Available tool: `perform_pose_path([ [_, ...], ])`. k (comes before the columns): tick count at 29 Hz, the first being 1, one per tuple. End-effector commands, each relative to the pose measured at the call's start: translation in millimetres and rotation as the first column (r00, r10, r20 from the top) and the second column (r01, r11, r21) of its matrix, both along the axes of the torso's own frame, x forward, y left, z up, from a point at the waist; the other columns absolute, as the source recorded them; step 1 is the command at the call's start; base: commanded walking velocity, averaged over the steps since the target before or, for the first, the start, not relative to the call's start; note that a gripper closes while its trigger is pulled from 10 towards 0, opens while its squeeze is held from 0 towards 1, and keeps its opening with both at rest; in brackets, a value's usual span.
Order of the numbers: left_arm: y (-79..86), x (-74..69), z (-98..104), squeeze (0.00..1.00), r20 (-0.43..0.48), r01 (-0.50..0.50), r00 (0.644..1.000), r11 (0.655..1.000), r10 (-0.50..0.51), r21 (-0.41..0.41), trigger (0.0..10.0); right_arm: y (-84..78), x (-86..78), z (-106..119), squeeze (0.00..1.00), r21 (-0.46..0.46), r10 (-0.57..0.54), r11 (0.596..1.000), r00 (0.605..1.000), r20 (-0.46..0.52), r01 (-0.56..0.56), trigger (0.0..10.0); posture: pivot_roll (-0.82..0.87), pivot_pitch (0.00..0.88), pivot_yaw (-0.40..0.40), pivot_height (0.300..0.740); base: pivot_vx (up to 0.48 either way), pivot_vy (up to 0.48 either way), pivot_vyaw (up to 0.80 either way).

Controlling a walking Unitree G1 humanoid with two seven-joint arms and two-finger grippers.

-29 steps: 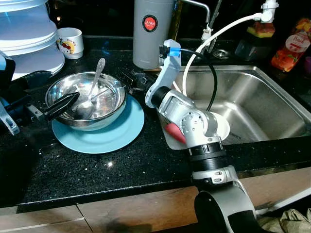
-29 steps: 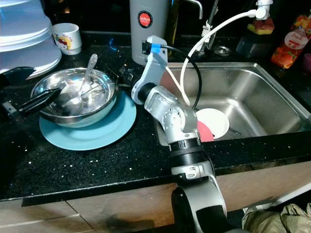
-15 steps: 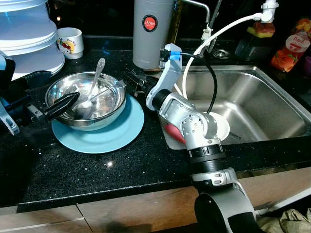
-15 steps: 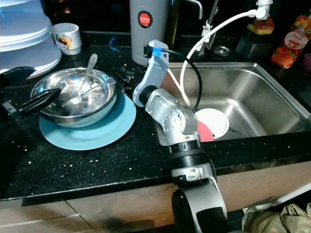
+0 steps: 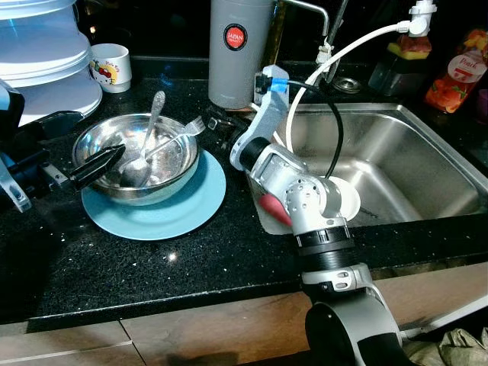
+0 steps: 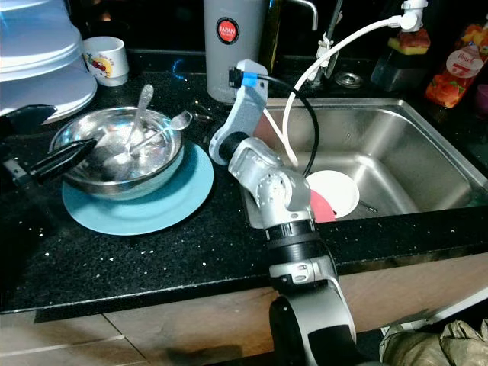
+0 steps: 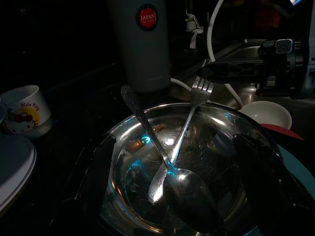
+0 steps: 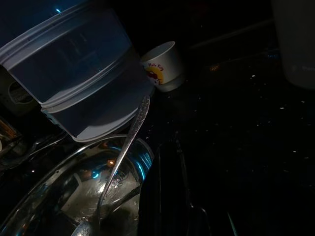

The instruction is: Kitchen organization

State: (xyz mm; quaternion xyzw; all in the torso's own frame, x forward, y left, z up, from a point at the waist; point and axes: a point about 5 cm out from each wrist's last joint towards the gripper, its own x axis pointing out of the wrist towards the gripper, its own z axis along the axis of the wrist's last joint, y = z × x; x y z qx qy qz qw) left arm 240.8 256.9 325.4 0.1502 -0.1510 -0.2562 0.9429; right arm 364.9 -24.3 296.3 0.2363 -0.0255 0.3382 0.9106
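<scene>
A steel bowl (image 5: 177, 162) stands on a light blue plate (image 5: 187, 210) on the black counter. A spoon (image 5: 155, 114) and a fork (image 5: 181, 133) lean inside it, and the fork's tines poke out over the rim toward the sink. My right gripper (image 5: 219, 122) reaches across from the sink side and sits right at those tines (image 7: 202, 88); whether it holds the fork is unclear. My left gripper (image 5: 99, 133) is open at the bowl's opposite side. One finger (image 5: 95, 164) points over the rim into the bowl and the other lies outside it.
A tall grey flask (image 5: 236, 46) stands behind the bowl. A mug (image 5: 109, 65) and stacked white containers (image 5: 42, 61) sit at the back left. The steel sink (image 5: 404, 145) holds a small white bowl (image 5: 349, 200) and a red item (image 5: 273, 207). Bottles (image 5: 454, 76) stand at the back right.
The fork's tines have lifted and shifted slightly toward the sink, and the right gripper has drawn back the same way with them. The left gripper and bowl stay still.
</scene>
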Motion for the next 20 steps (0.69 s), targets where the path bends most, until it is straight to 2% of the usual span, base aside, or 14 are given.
perform_pose_path([
  [1, -1.2, -0.9, 3.2, 0.0, 0.008, 0.01, 1.0, 0.999, -0.01, 0.031, 10.0, -3.6, 2.1, -4.1, 0.0, -0.012, -0.025, 1.0, 1.0, -0.012, 0.025, 0.0, 0.07, 0.113, -0.107, 0.74, 0.0, 0.0, 0.0],
  [7, -0.7, -0.6, 5.2, 0.0, 0.017, 0.008, 1.0, 0.999, -0.008, 0.033, 10.0, -5.0, 2.9, -0.2, 0.0, -0.007, -0.034, 0.999, 0.999, 0.001, 0.034, 0.0, 0.07, 0.109, -0.106, 0.74, 0.0, 0.0, 0.0],
  [11, -1.5, -0.9, 7.0, 0.0, 0.022, 0.013, 1.0, 0.999, -0.014, 0.031, 10.0, -14.2, 8.8, 8.7, 0.0, 0.029, -0.077, 0.997, 0.997, 0.012, 0.076, 0.0, 0.07, 0.108, -0.104, 0.74, 0.0, 0.0, 0.0],
  [16, -2.0, -0.5, 7.9, 0.0, 0.024, 0.018, 1.0, 0.999, -0.019, 0.031, 10.0, -44.2, 23.0, 24.1, 0.0, 0.134, -0.147, 0.98, 0.989, -0.024, 0.149, 0.0, 0.07, 0.108, -0.102, 0.74, 0.0, 0.0, 0.0],
  [17, -2.0, -0.5, 7.9, 0.0, 0.024, 0.018, 1.0, 0.999, -0.019, 0.031, 10.0, -44.2, 23.0, 24.1, 0.0, 0.134, -0.147, 0.98, 0.989, -0.024, 0.149, 0.0, 0.07, 0.108, -0.102, 0.74, 0.0, 0.0, 0.0],
  [19, -2.5, -0.2, 8.4, 0.0, 0.026, 0.021, 0.999, 0.999, -0.022, 0.03, 10.0, -60.9, 28.3, 30.1, 0.0, 0.166, -0.191, 0.967, 0.981, -0.034, 0.194, 0.0, 0.06, 0.109, -0.098, 0.74, 0.0, 0.0, 0.0],
  [20, -3.0, 0.2, 8.8, 0.0, 0.027, 0.024, 0.999, 0.999, -0.024, 0.03, 10.0, -75.6, 32.0, 34.8, 0.0, 0.188, -0.228, 0.955, 0.973, -0.039, 0.231, 0.0, 0.06, 0.11, -0.098, 0.74, 0.0, 0.0, 0.0],
])
